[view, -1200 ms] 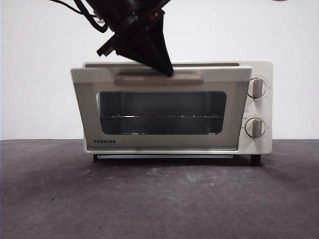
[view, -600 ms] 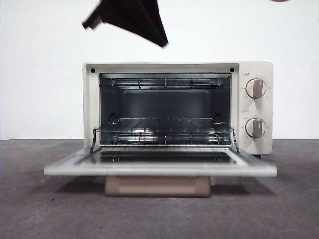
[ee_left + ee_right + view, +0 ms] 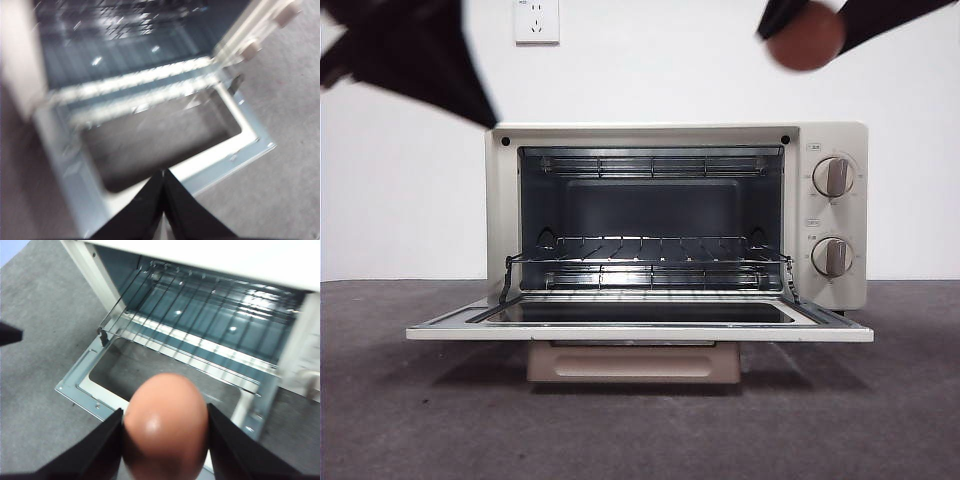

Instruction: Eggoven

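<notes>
— What was there besides the work itself?

— A white wall socket (image 3: 537, 20), high on the plain white wall (image 3: 400, 200). In the front view it sat between the left gripper (image 3: 480, 112) and the right gripper (image 3: 807, 35), nearer the left one and behind both.

— And beneath them?

— A dark grey, finely speckled tabletop (image 3: 420, 420), well below both grippers. From the right wrist it spread out bare to one side, with a pale bluish patch (image 3: 10, 247) at its far edge.

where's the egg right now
The egg is held in the right pincer, high in the air at the front view's upper right, above the toaster oven's dial side and its open door.
</notes>
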